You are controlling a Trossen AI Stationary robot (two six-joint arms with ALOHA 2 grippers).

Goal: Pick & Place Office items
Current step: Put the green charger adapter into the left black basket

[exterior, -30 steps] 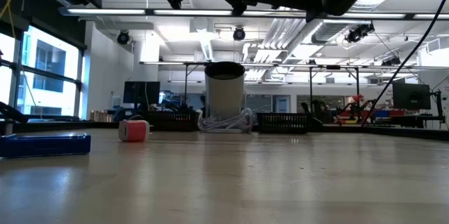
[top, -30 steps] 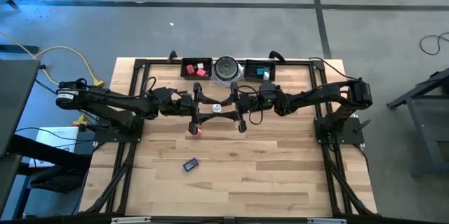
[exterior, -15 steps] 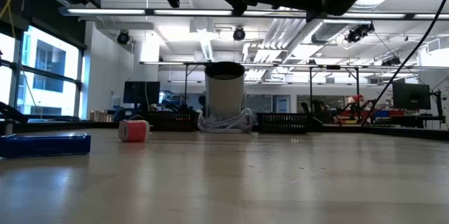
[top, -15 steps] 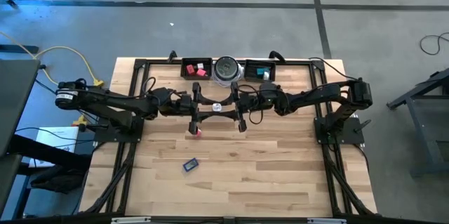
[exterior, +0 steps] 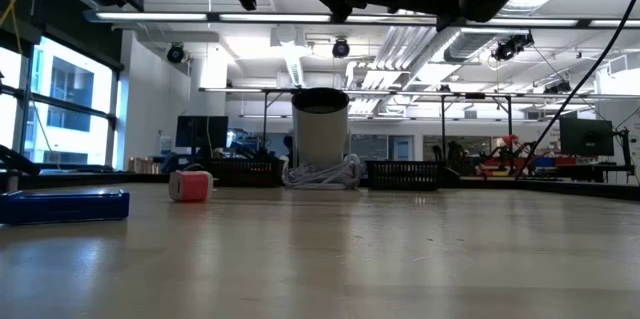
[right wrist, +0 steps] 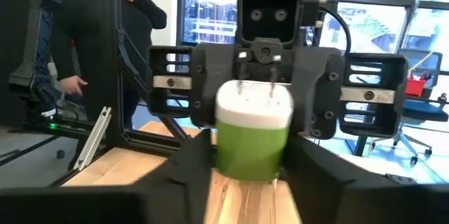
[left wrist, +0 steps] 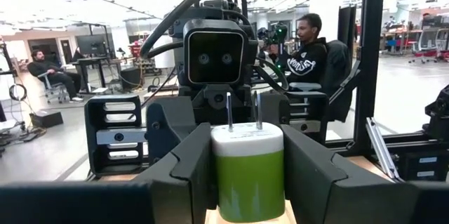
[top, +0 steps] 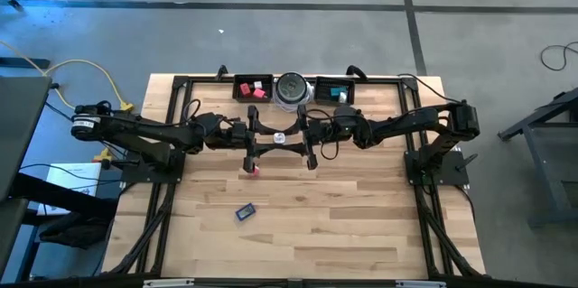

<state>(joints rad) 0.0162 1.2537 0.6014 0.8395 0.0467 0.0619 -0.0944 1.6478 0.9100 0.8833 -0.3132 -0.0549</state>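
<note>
A green-and-white plug (left wrist: 248,175) (right wrist: 252,136), green below and white above with two prongs on top, hangs in mid-air over the middle of the table (top: 298,225). My left gripper (left wrist: 248,182) (top: 272,137) and my right gripper (right wrist: 252,171) (top: 286,137) face each other there, both shut on it. From above only a white bit of the plug (top: 279,137) shows between them. A pink block (top: 254,170) (exterior: 190,185) and a blue flat piece (top: 245,210) (exterior: 65,205) lie on the wood nearer the front. My left gripper pinches the plug between its two fingers, one on each side wall of the green body (left wrist: 223,182). The fingers come level from the table's left. The plug stands upright, prongs up, lifted clear of the table. My right gripper has its two fingers against the side walls of the green body (right wrist: 226,161), coming level from the table's right, opposite the other gripper. The plug stays upright between them, clear of the table.
Two long black trays (top: 254,88) (top: 334,89) holding small pieces stand at the far edge, with a round silver-grey cylinder (top: 292,89) (exterior: 321,139) between them. Bare wood lies along the near half. People sit in the room beyond the table.
</note>
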